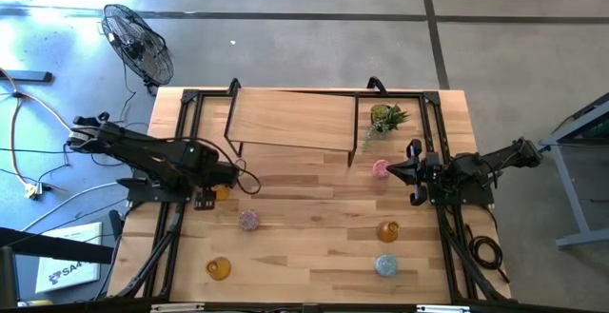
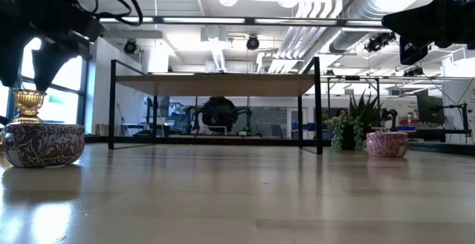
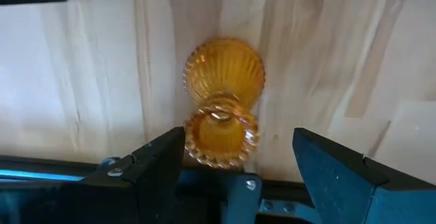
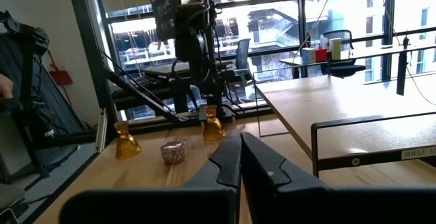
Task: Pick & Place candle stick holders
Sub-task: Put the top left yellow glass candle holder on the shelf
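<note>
Right now we are watching the amber holder (image 3: 221, 105) standing upright on the table (image 1: 314, 256), its long axis vertical and its neck pointing up toward our left gripper (image 3: 238, 166), which is hanging directly over it. In the left wrist view the holder's top is sitting in the gap between the two dark fingers (image 3: 160, 163), with wood showing on either side, so we are judging that nothing is gripped yet: the jaws are standing well apart and straddling the glass without touching it. In the high view this same amber holder (image 1: 221, 193) is lying at the left side of the table, just under the left gripper (image 1: 211, 191), so the left arm is plainly the nearer one. We are reading the next move as a straight drop onto the neck followed by a squeeze.

Around it, a pink holder (image 1: 248, 221) is sitting just beside, a second amber one (image 1: 219, 268) nearer the front edge, a third amber (image 1: 387, 230) and the light blue one (image 1: 385, 265) toward the right, and another pink (image 1: 380, 168) by the potted plant (image 1: 385, 118). Our right gripper (image 1: 411, 170) is waiting near that pink piece, fingers pressed together and empty
</note>
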Action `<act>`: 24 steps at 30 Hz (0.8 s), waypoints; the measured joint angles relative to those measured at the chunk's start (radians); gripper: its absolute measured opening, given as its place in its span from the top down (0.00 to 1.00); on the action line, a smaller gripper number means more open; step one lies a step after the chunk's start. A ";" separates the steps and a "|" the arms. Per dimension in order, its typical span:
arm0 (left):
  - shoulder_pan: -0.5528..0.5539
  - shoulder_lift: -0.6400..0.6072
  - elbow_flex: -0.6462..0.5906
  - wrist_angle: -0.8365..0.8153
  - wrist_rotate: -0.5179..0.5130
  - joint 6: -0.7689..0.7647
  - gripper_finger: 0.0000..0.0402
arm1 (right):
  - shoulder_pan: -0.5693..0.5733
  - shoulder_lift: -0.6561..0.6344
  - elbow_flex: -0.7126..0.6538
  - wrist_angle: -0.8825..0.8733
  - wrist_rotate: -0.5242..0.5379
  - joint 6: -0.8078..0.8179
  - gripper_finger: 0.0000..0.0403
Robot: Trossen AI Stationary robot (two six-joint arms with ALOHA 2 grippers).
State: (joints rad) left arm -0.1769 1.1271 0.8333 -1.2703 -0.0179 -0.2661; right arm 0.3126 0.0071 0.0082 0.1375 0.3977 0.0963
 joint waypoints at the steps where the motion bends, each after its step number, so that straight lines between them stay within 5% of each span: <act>1: 0.000 0.000 -0.013 0.011 0.000 0.000 0.33 | 0.000 0.000 0.000 0.000 0.000 0.000 1.00; 24: 0.000 0.003 -0.091 0.121 -0.033 -0.038 0.33 | 0.000 0.000 0.000 0.000 0.000 0.000 0.99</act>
State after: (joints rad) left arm -0.1768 1.1305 0.7418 -1.1496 -0.0511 -0.3038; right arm 0.3126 0.0071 0.0082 0.1370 0.3977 0.0962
